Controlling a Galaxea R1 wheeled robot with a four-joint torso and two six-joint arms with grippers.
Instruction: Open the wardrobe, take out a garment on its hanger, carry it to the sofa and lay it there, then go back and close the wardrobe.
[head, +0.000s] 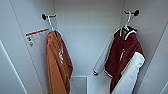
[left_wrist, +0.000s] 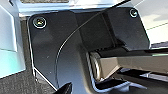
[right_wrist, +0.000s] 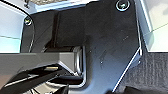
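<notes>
The maroon jacket (head: 122, 53) hung on its white hanger (head: 127, 23) from the right-hand peg (head: 135, 12) inside the open wardrobe (head: 86, 37); I judged lifting the hook straight off best. Both jaws were open.

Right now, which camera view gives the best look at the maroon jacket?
The head view: the maroon jacket hangs on its white hanger from a peg on the wardrobe's right wall, opposite the orange jacket. Both wrist views show the robot's dark plate and floor instead.
</notes>
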